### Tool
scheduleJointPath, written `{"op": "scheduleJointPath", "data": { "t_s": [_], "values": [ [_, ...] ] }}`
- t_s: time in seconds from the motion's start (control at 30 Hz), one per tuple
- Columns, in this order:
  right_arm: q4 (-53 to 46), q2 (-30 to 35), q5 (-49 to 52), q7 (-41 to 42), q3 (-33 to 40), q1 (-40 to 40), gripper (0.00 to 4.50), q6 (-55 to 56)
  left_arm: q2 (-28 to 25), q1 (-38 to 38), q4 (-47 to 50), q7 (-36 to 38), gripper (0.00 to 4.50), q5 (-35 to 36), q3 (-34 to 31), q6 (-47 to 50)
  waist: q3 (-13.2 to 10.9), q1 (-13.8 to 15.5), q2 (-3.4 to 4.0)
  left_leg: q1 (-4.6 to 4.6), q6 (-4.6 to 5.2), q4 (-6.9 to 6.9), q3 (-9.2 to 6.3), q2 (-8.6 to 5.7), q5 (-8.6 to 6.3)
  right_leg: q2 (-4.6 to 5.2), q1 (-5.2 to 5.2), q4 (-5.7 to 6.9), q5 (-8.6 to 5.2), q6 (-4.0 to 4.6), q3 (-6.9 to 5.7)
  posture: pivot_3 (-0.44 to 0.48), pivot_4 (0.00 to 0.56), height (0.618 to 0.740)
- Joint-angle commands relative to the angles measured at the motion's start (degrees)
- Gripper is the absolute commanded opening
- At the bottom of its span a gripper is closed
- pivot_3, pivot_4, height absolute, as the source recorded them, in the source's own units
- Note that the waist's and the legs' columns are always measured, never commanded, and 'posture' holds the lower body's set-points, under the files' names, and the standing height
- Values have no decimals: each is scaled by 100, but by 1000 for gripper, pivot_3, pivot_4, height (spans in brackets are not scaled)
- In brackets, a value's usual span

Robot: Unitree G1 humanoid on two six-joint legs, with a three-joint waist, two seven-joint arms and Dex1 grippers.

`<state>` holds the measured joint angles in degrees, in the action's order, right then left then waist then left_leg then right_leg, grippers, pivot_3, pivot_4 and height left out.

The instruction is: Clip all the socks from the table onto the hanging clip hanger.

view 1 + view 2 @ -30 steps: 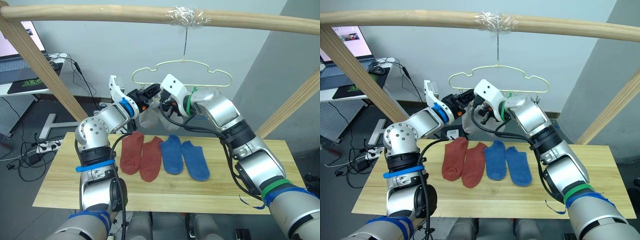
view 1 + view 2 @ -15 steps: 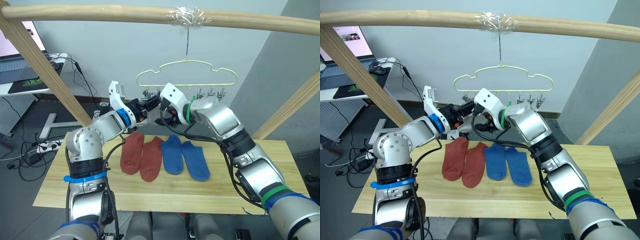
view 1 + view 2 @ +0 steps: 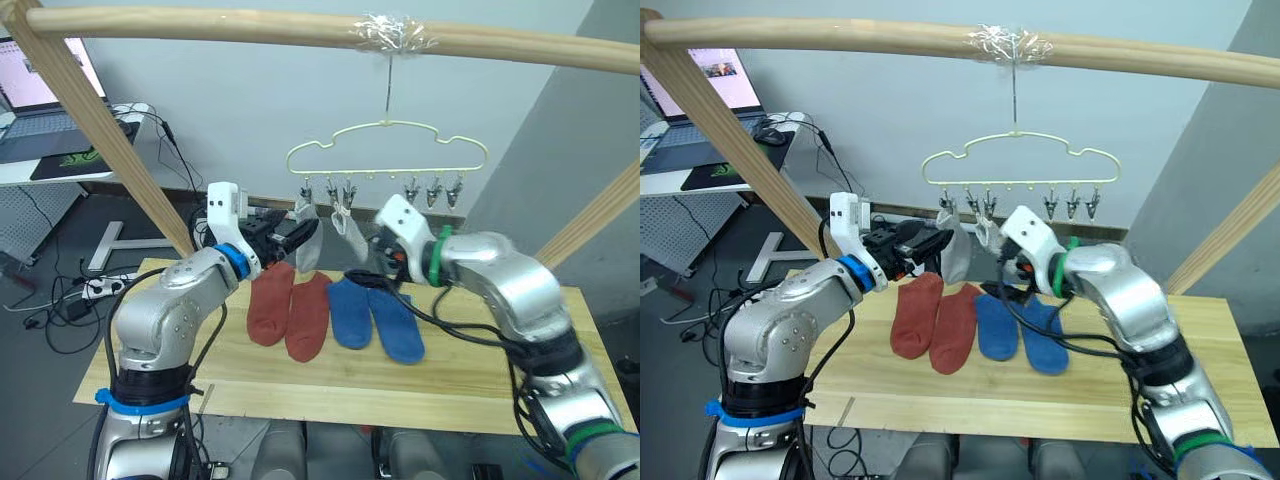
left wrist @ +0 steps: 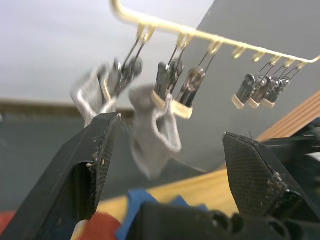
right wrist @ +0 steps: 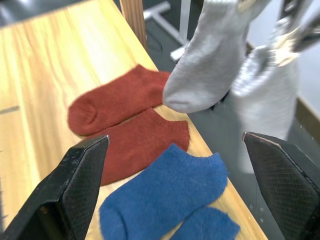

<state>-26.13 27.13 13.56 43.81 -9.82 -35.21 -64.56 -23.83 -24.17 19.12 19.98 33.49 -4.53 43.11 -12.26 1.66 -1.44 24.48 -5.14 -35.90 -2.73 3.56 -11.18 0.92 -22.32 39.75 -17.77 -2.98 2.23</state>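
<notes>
The clip hanger (image 3: pixel 388 150) hangs by its hook from the wooden pole (image 3: pixel 250 25) above the tabletop (image 3: pixel 470 375). Two light grey socks are on it, at its left end: the first grey sock (image 3: pixel 309 242) hangs from the outermost clip, and the second grey sock (image 3: pixel 351 233) hangs from a clip just beside it. In the left wrist view both grey socks are under their clips, the first (image 4: pixel 92 95) and the second (image 4: pixel 156 131), and three free clips (image 4: pixel 260 90) hang together further along the wire.

Four socks lie on the tabletop in one row, side by side. The two rust-red socks (image 3: pixel 288 308) are on the left and they touch each other. The two blue socks (image 3: pixel 376 317) are on the right, just beside the red ones.

The left claw (image 3: pixel 290 240) is in the air near the first grey sock, below the left end of the hanger. Its fingers (image 4: pixel 85 165) are wide apart and hold nothing. The right claw (image 3: pixel 385 262) is lower, over the back edge of the tabletop near the blue socks. In the right wrist view its fingers (image 5: pixel 80 185) are also wide apart and empty, with the red socks (image 5: pixel 125 120) and the blue socks (image 5: pixel 165 190) below between them.

A laptop (image 3: pixel 35 85) stands on a white desk at the far left.
</notes>
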Motion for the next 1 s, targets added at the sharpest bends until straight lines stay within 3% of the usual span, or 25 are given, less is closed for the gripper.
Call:
{"op": "scheduleJointPath", "data": {
  "t_s": [0.03,0.37,0.5,0.63,0.87,1.0],
  "values": [
    [-801,202,599,79,892,261,4487,-307,105,-31,350,113,3708,-218,171,-463,0,2,0,0,0,-1,1,0,0,0,1,0,0,0,0,146,160,740],
    [-1301,821,2208,121,3055,324,4487,-1210,652,-150,-171,1,3708,-1096,745,-1341,0,-21,0,1,3,-2,4,0,0,-2,4,-8,4,7,4,92,162,740],
    [-1296,1088,2579,-41,3332,213,4487,-1379,877,-231,-609,-101,3708,-1485,861,-1716,0,-37,0,1,5,-2,6,-1,-1,-4,3,-15,4,7,8,60,167,740],
    [-1358,1209,2854,-301,3416,189,4500,-1505,1145,-271,-888,-121,4489,-1534,804,-1926,0,-43,1,3,6,-1,7,0,-1,-6,4,-23,4,7,11,26,170,740],
    [-1514,1302,3344,-703,3594,184,4500,-1705,1385,-316,-1111,-151,4489,-1859,945,-2235,0,-80,1,10,8,-2,7,-1,-3,-6,3,-34,4,7,10,-4,177,740],
    [-1569,1309,3561,-937,3644,250,4500,-1733,1530,-354,-1162,-181,3660,-1953,977,-2324,0,-105,1,10,8,-2,6,-1,-3,-6,3,-34,4,7,10,-10,178,740]
  ]
}}
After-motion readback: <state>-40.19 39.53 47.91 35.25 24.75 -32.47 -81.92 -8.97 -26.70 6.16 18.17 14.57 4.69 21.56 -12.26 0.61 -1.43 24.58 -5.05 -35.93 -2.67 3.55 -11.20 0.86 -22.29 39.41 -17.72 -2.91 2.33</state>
